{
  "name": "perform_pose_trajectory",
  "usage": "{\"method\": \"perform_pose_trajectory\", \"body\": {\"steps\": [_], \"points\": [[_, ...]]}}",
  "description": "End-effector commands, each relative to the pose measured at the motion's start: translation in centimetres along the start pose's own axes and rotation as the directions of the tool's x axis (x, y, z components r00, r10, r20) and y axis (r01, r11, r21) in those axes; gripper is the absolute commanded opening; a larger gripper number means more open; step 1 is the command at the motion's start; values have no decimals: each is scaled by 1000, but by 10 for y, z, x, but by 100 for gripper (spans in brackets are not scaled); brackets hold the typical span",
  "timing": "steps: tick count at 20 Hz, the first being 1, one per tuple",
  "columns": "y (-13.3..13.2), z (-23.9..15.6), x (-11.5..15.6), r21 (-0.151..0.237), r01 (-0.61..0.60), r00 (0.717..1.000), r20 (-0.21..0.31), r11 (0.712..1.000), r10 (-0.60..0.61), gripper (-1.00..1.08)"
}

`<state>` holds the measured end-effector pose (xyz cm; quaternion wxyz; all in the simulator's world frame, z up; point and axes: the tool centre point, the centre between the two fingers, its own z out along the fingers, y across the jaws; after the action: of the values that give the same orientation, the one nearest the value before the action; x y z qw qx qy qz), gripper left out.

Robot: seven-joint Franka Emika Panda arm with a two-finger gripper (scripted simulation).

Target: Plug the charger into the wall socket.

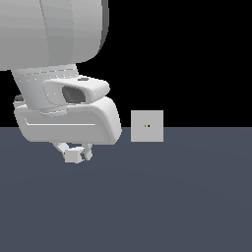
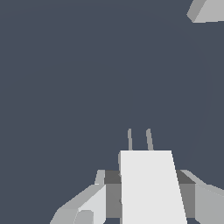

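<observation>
Gripper point(image 1: 77, 153) low left of centre in exterior view, fingers clamped on the charger point(image 1: 73, 155), held above the floor point(image 1: 172, 197). Two thin prongs point(image 2: 139, 140) project from the block. Wall socket point(image 1: 146, 126) upright mid-frame, well apart

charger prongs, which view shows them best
The wrist view: the charger fills the foreground between the gripper fingers, both thin grey prongs clearly visible. In the exterior view the charger is a small block under the gripper, prongs not discernible.
</observation>
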<state>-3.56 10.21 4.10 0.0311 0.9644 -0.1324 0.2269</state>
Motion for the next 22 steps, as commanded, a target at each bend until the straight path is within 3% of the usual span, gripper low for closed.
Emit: {"method": "perform_pose_trajectory", "body": {"steps": [1, 22], "points": [[16, -2, 12, 6, 12, 1000, -2, 1000, -12, -100], [105, -8, 89, 40, 83, 997, -6, 996, -83, -100]]}}
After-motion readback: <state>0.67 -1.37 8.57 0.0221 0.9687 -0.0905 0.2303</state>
